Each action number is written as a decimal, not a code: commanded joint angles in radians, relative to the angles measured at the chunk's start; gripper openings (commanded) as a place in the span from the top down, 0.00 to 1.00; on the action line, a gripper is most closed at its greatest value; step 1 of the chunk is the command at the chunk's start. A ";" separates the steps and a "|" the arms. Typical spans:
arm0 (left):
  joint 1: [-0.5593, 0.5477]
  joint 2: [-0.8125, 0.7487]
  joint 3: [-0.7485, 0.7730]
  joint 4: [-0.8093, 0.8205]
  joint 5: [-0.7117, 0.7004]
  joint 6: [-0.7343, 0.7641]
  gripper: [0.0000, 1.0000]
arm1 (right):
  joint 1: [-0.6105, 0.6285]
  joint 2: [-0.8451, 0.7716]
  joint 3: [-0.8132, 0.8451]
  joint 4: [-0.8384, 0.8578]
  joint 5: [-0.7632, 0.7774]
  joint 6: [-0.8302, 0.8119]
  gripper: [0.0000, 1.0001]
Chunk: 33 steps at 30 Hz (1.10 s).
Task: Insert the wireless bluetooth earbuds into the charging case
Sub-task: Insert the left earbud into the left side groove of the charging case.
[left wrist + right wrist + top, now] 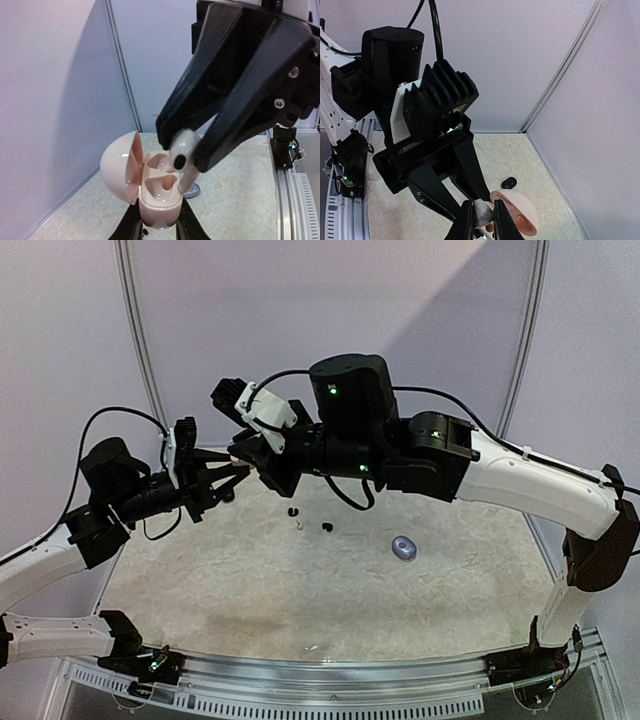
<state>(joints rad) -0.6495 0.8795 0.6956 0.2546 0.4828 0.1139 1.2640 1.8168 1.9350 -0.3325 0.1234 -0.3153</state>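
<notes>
The pink charging case (159, 202) is held up in the air with its lid (117, 167) swung open to the left. My left gripper (159, 222) is shut on its base. Both sockets (162, 175) show and hold nothing. My right gripper (482, 220) is shut on a whitish earbud (180, 150) just above the case. The bud's stem points down at the case's right rim; I cannot tell if it touches. In the top view both grippers (228, 480) (250, 458) meet above the table's far left. Two black earbuds (291, 511) (327, 528) and a white one (299, 525) lie on the table.
A second case, blue-grey and closed (404, 547), lies on the table right of centre. The table has a pale marbled top (300, 590) with a wall corner close behind it. A slotted rail (330, 705) runs along the near edge.
</notes>
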 commanded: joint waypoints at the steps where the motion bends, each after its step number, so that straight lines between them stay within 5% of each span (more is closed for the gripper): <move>1: 0.011 0.002 0.018 0.037 0.010 -0.013 1.00 | 0.005 -0.006 -0.012 0.018 0.031 -0.014 1.00; 33: 0.011 -0.011 0.013 0.028 0.008 0.006 1.00 | -0.006 0.019 0.018 -0.070 0.024 -0.051 1.00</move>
<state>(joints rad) -0.6491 0.8791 0.6956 0.2634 0.4870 0.1120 1.2633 1.8179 1.9366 -0.3416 0.1734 -0.3607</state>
